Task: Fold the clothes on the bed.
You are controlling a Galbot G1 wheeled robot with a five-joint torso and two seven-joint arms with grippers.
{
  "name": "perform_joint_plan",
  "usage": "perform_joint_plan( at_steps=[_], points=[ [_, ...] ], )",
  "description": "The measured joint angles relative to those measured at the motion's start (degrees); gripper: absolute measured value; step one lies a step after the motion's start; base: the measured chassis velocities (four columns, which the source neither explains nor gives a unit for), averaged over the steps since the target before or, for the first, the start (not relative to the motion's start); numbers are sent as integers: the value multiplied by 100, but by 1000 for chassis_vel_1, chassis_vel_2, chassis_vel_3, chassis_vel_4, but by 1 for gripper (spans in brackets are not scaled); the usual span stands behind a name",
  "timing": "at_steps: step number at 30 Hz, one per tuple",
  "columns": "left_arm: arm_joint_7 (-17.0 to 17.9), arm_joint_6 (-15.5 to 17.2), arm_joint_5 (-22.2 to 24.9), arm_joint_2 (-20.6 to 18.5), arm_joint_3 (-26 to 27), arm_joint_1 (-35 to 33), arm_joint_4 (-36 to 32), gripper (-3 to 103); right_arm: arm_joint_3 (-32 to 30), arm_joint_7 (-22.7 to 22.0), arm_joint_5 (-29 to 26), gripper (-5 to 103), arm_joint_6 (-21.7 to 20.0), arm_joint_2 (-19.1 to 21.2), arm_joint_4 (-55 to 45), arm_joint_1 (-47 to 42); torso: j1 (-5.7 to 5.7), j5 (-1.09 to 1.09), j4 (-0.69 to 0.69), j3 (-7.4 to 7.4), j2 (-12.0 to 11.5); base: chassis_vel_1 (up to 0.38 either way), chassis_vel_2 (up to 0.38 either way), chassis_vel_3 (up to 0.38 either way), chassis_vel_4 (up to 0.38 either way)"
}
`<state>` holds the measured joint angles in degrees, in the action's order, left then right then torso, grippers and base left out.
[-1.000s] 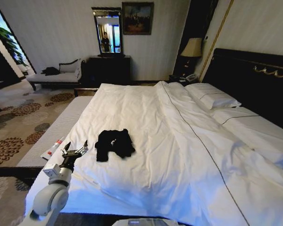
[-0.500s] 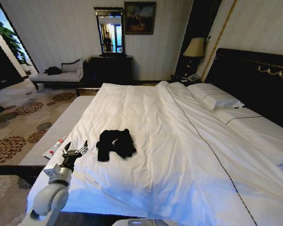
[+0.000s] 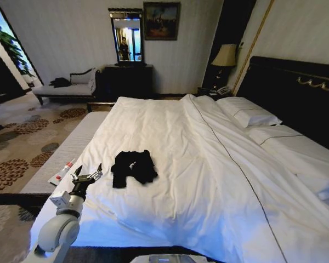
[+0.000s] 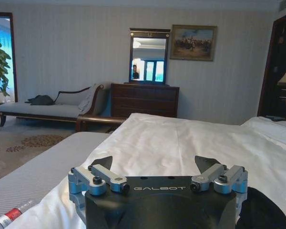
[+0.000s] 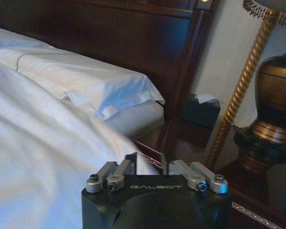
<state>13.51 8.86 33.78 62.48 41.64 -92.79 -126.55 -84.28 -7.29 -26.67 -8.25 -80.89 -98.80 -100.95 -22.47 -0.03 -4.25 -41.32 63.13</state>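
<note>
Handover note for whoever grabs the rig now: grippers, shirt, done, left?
Left gripper: open, empty, raised over the near left edge of the bed, short of the T-shirt.
Right gripper: fingers nearly together, holding nothing, by the headboard end, facing the lamp.
T-shirt: crumpled in a heap on the duvet, left of the bed's middle.
Done: no fold visible.
Left: spread it flat, then fold.

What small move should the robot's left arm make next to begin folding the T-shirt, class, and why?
Probably reach the left claw forward and toward the bed's middle, to the near edge of the black T-shirt. The shirt lies crumpled on the white duvet, apart from the claw, which hovers open over the bed's near-left edge holding nothing. The shirt must be gripped and spread before folding.
</note>
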Motion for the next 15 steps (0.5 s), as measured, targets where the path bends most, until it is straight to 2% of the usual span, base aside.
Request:
perform_joint_plan(
  at_steps=[2,5,7,10,11,13,14,15],
  points=[
    [0,0,0,0,1,-7,-1,99,0,1,0,29,6,-7,-23,-15,0,0,2,0,0,0,0,0,0],
    [0,0,1,-11,18,-23,-2,99,-62,5,-26,45,14,15,-74,-48,-1,2,3,0,0,0,0,0,0],
    [1,0,1,-14,20,-23,-2,99,-74,6,-35,45,17,22,-87,-53,0,2,3,0,0,0,0,0,0],
    [1,0,7,-25,17,-8,3,99,-101,69,-89,61,112,43,-178,-65,0,3,4,0,0,0,0,0,0],
    [1,0,7,-25,17,-8,3,99,-101,69,-89,61,112,43,-178,-65,0,3,4,0,0,0,0,0,0],
    [0,0,8,-26,7,0,5,99,-65,148,-109,73,279,49,-219,-64,0,2,4,0,0,0,0,0,0],
    [1,0,8,-26,4,2,6,99,-29,195,-126,73,385,52,-248,-62,0,2,4,0,0,0,0,0,0],
    [0,0,8,-23,3,2,8,99,30,250,-147,78,520,57,-312,-60,0,3,4,0,0,0,0,0,0]
  ],
)
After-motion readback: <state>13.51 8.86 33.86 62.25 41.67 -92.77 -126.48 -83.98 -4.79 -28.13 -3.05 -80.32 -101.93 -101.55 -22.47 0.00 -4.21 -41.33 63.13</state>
